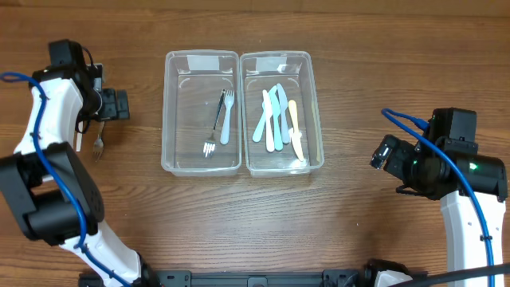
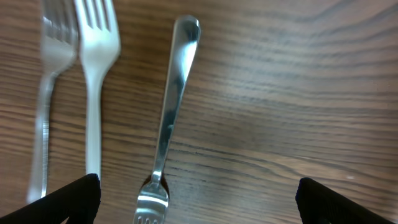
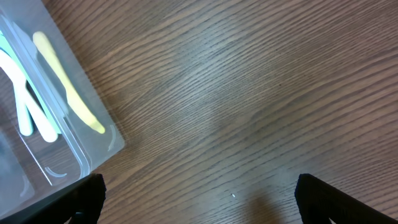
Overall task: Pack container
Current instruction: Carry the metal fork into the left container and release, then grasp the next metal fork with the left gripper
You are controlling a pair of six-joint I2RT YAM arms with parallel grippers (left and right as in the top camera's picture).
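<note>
Fork (image 2: 168, 124) lies lower centre on wood table (image 2: 280, 93), between the spread-open fingers of my left claw (image 2: 198, 202).

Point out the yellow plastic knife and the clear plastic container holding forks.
yellow plastic knife (image 1: 294, 127), overhead view, middle of knife.
clear plastic container holding forks (image 1: 187, 119), overhead view, bare floor.

A robotics lab bench, seen from above. Two white-and-black robot arms (image 1: 52, 104) (image 1: 462, 231) trailing blue cables (image 1: 16, 77) flank a wood-grain table (image 1: 358, 48). On it sit two clear plastic containers (image 1: 185, 112) of cutlery (image 1: 276, 119).
</note>
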